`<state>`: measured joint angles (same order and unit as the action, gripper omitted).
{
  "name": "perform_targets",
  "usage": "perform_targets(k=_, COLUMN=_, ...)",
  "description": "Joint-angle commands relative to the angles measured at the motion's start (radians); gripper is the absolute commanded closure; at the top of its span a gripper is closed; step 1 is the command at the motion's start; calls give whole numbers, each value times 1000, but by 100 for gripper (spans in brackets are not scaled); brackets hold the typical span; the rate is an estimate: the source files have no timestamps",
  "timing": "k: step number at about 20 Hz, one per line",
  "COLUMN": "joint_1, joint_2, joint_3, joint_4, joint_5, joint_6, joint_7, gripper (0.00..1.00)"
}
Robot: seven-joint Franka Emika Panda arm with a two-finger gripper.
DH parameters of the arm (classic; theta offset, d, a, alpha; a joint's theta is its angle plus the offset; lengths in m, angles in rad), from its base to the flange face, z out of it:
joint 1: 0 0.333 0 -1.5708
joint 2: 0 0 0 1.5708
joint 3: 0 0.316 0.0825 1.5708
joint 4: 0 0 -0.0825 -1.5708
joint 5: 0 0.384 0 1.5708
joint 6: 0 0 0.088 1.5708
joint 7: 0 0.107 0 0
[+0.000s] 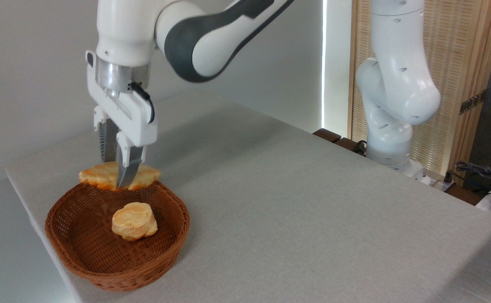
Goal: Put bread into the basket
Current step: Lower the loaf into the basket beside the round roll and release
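the gripper (117, 179) is letting go of the bread (102, 176) around its middle. the bread lies flat, long way left to right, just above the basket's (81, 269) back rim, maybe touching it. a small bun (134, 221) sits inside.

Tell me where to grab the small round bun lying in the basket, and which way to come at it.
Take the bun across its narrower middle, coming straight down from above. It lies flat near the centre of the basket, and the raised wicker wall would probably block a sideways approach. The gripper is letting go of the bread over the basket's far rim, so it must finish releasing first.
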<state>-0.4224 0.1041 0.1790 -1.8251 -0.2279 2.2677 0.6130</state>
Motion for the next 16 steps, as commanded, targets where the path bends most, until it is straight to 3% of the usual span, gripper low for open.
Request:
perform_targets(k=1, joint_1=-9, joint_2=39, joint_3=14, joint_4=17, joint_5=-24, joint_6=52, joint_7=-21, gripper=0)
perform_targets(k=16, joint_1=-10, joint_2=57, joint_3=8, joint_4=17, joint_5=-11, joint_6=64, joint_7=-15, gripper=0)
